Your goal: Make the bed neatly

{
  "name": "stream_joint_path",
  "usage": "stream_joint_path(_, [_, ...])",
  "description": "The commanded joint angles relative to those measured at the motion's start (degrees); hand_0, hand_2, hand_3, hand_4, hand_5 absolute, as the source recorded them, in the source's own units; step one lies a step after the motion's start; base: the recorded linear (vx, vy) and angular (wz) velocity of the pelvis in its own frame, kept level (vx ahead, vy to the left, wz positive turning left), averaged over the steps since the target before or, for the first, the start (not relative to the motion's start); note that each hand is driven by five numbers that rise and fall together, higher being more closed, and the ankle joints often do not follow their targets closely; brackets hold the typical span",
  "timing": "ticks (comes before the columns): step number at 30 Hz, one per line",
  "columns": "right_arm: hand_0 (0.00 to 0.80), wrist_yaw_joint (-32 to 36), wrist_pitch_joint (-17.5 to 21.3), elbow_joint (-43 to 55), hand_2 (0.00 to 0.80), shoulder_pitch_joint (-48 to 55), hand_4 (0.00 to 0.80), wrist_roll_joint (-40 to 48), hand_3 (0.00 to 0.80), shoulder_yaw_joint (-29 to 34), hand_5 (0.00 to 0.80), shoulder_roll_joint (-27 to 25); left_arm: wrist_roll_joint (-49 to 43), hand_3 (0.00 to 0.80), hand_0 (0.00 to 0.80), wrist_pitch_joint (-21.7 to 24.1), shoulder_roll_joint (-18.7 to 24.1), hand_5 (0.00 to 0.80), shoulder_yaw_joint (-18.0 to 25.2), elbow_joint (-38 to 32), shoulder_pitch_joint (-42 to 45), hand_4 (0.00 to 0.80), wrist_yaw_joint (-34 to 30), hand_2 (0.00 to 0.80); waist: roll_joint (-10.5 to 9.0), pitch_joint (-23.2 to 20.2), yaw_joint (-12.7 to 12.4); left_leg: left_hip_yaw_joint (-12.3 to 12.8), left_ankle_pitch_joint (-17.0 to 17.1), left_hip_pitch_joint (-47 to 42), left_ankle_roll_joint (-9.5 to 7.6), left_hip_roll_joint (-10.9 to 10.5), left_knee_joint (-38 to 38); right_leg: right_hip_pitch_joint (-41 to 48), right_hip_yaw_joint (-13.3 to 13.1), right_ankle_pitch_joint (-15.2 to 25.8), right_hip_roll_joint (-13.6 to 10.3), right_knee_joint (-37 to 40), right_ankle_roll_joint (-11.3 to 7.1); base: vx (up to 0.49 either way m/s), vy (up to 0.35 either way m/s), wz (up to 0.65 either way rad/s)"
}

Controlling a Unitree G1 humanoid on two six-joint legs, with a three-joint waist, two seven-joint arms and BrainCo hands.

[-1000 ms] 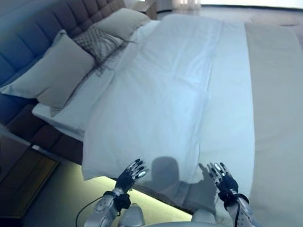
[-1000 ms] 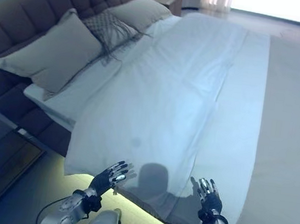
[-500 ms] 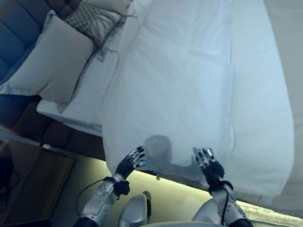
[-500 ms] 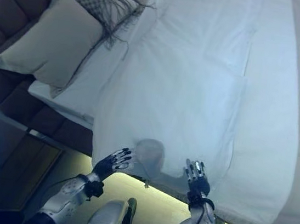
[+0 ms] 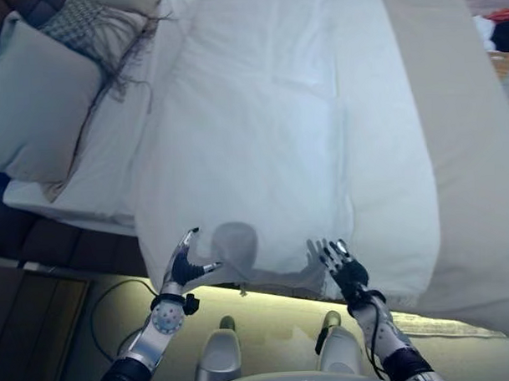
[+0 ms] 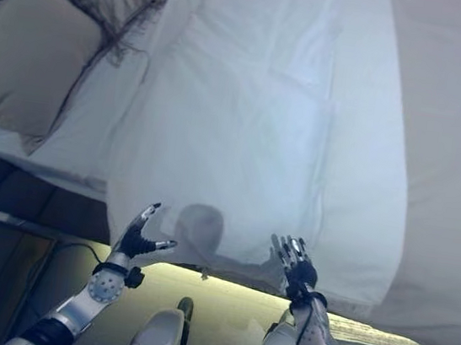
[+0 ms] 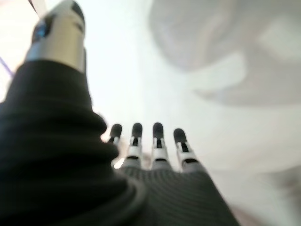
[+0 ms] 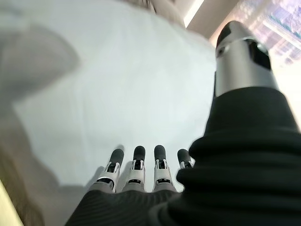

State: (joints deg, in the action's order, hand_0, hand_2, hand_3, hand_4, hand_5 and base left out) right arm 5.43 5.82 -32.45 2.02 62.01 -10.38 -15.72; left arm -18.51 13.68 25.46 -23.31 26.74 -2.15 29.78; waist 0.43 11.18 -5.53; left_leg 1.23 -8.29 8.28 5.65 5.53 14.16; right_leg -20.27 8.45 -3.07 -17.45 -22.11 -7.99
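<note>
One bed, seen from its near long side, with a white duvet spread across most of it and hanging over the near edge. One beige strip of cover along the right, running across the width of the mattress and draping off beside the duvet. White sheet bare to the left of the duvet, up toward the pillows.

Three cushions at the head end, upper left: one large plain beige pillow leaning nearest, one patterned cushion with dark fringe behind it, and the edge of one more beige pillow at the top border, mostly cut off. Possibly a dark bedside unit at lower left, too dim to be sure.

Two hands, both raised at the duvet's hanging near edge. Left hand in front of the duvet's lower left corner, fingers straight and together, thumb spread out toward the fabric, holding nothing. Right hand against the overhanging hem further right, fingers fanned out straight, nothing grasped. Same in the wrist views: left fingers extended in a row toward pale cloth, right fingers extended toward the white duvet surface.

A few coloured items on the floor beyond the bed at upper right, too small to identify.
</note>
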Motion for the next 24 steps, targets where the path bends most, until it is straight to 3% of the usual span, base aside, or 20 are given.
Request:
stream_joint_path(1, [0.000,1.7,1.4,6.2,0.000,-1.7,0.000,3.0,0.000,0.0,0.000,-0.5,-16.3,0.000,0.000,-3.0,2.6,0.000,1.1,-0.9,-6.4,0.000,11.9,0.000,0.24,5.3,0.9,-1.7,9.3,3.9,-1.55,-0.1,-3.4,-1.6,0.2,9.8,-1.2,4.0,-4.23,-0.311,0.171,-0.19])
stream_joint_path(3, [0.000,0.4,3.1,7.1,0.000,-5.0,0.000,3.8,0.000,-1.0,0.000,-2.3,-20.6,0.000,0.000,-5.6,3.5,0.000,-1.8,2.5,-13.6,0.000,17.3,0.000,0.92,8.2,2.0,-0.3,10.1,8.3,-1.61,-1.1,-3.1,-7.1,0.3,11.4,-2.0,2.9,-4.50,-0.410,0.245,-0.05])
stream_joint_path(5, [0.000,-0.9,3.8,7.6,0.000,-7.4,0.000,4.7,0.000,-2.3,0.000,-3.5,-24.0,0.000,0.000,-9.0,3.2,0.000,-4.8,6.5,-18.4,0.000,20.9,0.000,1.21,9.7,2.8,-0.2,9.3,12.9,-2.14,-2.5,0.0,-12.3,-1.6,12.6,-2.2,1.2,-4.62,-0.206,0.292,0.04])
stream_joint_path(12, [0.000,-5.1,4.1,12.4,0.000,-8.1,0.000,2.2,0.000,-3.7,0.000,-5.4,-27.9,0.000,0.000,-17.9,1.4,0.000,-8.6,16.3,-22.9,0.000,23.7,0.000,1.48,12.2,5.4,1.3,7.5,19.9,-2.99,-5.1,6.3,-18.6,-5.4,15.2,-1.7,0.2,-4.98,-0.007,0.227,-0.20])
stream_joint_path(17, [0.000,-5.8,4.9,15.9,0.000,-9.1,0.000,2.4,0.000,-4.0,0.000,-6.9,-30.8,0.000,0.000,-24.8,0.7,0.000,-10.5,19.4,-25.9,0.000,27.0,0.000,1.28,14.4,5.9,0.7,7.4,24.5,-2.80,-5.6,8.4,-21.4,-5.7,15.7,-1.4,0.4,-5.40,-0.042,0.105,-0.07])
stream_joint_path(24, [0.000,-7.4,4.6,21.0,0.000,-9.9,0.000,2.0,0.000,-4.7,0.000,-7.8,-35.6,0.000,0.000,-31.4,0.6,0.000,-12.0,21.9,-28.8,0.000,26.0,0.000,0.83,16.9,6.1,-0.5,7.6,30.3,-2.43,-5.6,11.9,-25.0,-6.0,16.1,-1.4,-1.3,-5.75,-0.014,0.039,-0.09])
